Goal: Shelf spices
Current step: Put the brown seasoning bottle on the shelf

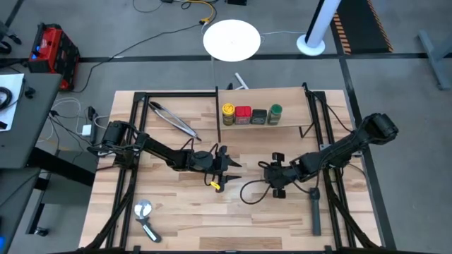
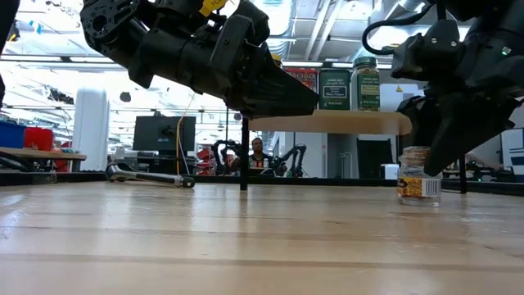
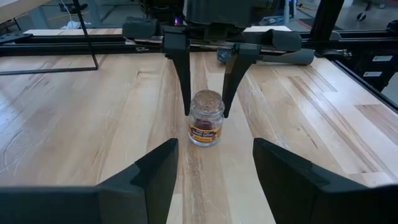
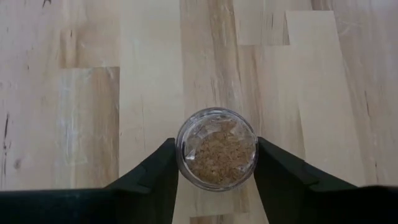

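- The right gripper (image 4: 214, 180) points down over the small clear jar (image 4: 216, 156) in the middle of the table (image 1: 176, 212).
- Its two fingers (image 3: 182, 68) stand one on each side of the jar, very near the glass. I cannot tell if they are touching it.
- The jar stands upright on the wood and has tan bits inside.
- The left gripper (image 1: 227, 169) hangs low above the table, just beside the jar, and points at it. Its fingers are spread wide and hold nothing.
- The shelf (image 1: 282, 99) is at the far side of the table. Four spices stand on it in a row.
- From left to right in the high view they are the yellow jar (image 1: 228, 113), the red tin (image 1: 243, 115), the dark tin (image 1: 259, 116) and the green-lidded jar (image 1: 275, 113).
- Metal tongs (image 1: 173, 120) lie on the table to the left of the shelf.
- A black tool (image 1: 315, 212) lies near the right arm.
- A round silver tool (image 1: 145, 219) lies near the front left corner.
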### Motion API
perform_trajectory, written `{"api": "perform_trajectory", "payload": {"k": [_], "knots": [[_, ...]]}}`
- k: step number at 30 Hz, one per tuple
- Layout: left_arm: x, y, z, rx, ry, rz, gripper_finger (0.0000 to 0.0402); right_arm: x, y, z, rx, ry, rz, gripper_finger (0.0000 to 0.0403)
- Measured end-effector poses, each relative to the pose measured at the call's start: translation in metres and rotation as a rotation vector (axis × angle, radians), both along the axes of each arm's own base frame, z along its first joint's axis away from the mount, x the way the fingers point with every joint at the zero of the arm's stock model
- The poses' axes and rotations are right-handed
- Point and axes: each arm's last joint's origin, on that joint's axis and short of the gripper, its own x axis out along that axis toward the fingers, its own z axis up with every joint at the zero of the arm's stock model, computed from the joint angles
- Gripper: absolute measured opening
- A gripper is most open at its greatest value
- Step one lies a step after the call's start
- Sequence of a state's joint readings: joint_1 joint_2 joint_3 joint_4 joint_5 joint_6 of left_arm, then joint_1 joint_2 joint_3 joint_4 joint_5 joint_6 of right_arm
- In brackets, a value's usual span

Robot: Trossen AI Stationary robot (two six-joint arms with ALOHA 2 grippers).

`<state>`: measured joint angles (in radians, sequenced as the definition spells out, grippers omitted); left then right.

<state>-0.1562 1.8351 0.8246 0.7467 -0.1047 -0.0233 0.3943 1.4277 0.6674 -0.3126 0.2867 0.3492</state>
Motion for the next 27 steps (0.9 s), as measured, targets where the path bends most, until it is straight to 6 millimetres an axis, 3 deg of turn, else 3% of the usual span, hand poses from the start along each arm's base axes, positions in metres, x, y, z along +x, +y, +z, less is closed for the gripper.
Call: {"api": "perform_trajectory", "payload": {"k": [12,20,27], "knots": [[0.000,0.000,0.000,0.000,-0.002,0.000,0.0201,-0.003,-0.004,0.008,0.000,0.012,-0.010,0.0177],[0.000,0.000,0.000,-0.006,-0.001,0.001,0.0201,-0.018,-0.018,0.059,0.045,-0.023,-0.045,0.0177],[0.000,0.000,0.001,-0.009,-0.006,0.002,0.0201,-0.045,-0.043,0.112,0.048,-0.046,-0.119,0.0177]]}}
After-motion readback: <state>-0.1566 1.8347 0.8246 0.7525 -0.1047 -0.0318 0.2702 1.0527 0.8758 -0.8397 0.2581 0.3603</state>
